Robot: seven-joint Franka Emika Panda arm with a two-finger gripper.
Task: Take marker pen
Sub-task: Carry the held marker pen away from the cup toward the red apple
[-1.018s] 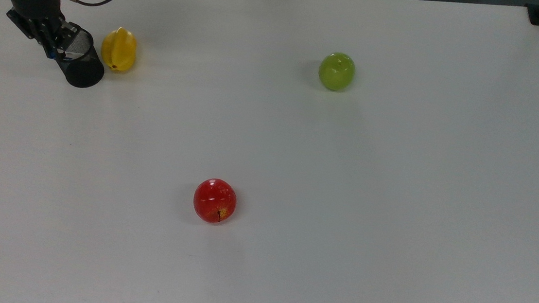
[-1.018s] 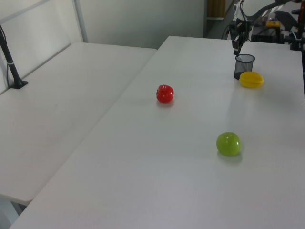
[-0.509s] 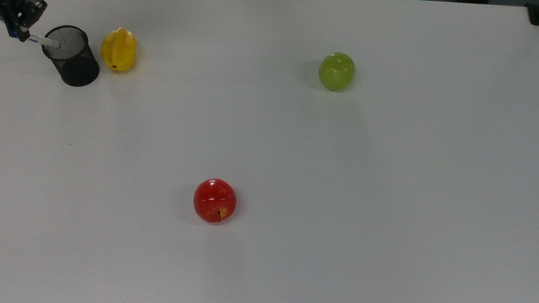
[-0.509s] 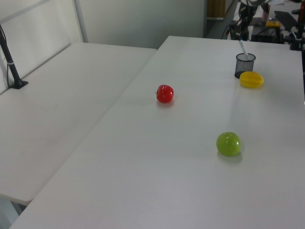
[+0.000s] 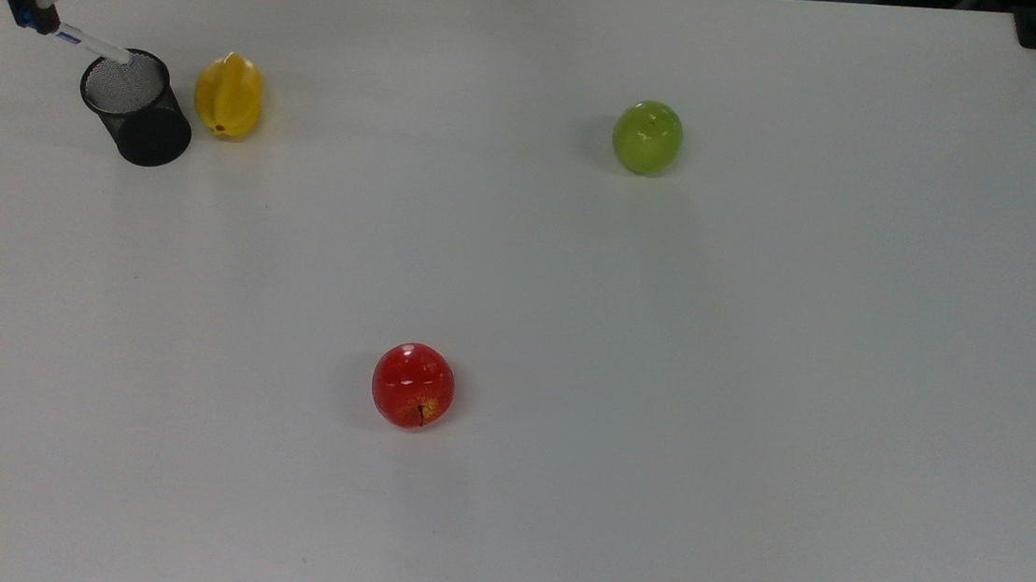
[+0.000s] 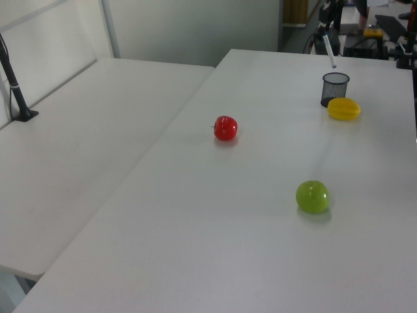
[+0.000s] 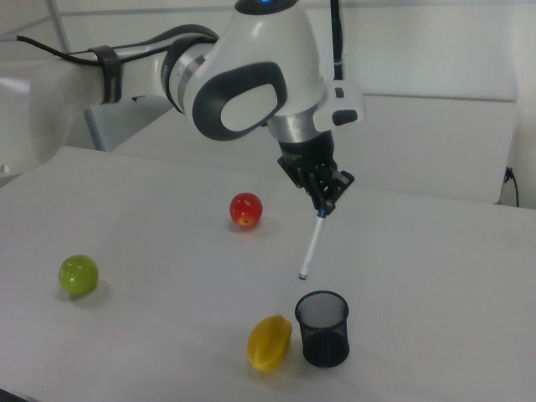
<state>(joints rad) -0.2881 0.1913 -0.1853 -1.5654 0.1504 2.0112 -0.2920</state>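
From here I've got the gripper (image 7: pixel 325 203) clamped on the marker pen (image 7: pixel 311 244), tip hanging just above the black mesh cup (image 7: pixel 322 328), though its cap end is buried in the fingers.

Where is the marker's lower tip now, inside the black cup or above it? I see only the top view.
Observer: Above it. In the right view the marker pen hangs clear of the mesh cup, with its tip higher than the rim.
Operator: Do the jaws hold it firmly?
Observer: The right view shows the jaws shut on its upper end; the pen hangs slightly tilted.
Operator: Does the cup stand upright?
Observer: Yes, in the right view it stands upright on the table.
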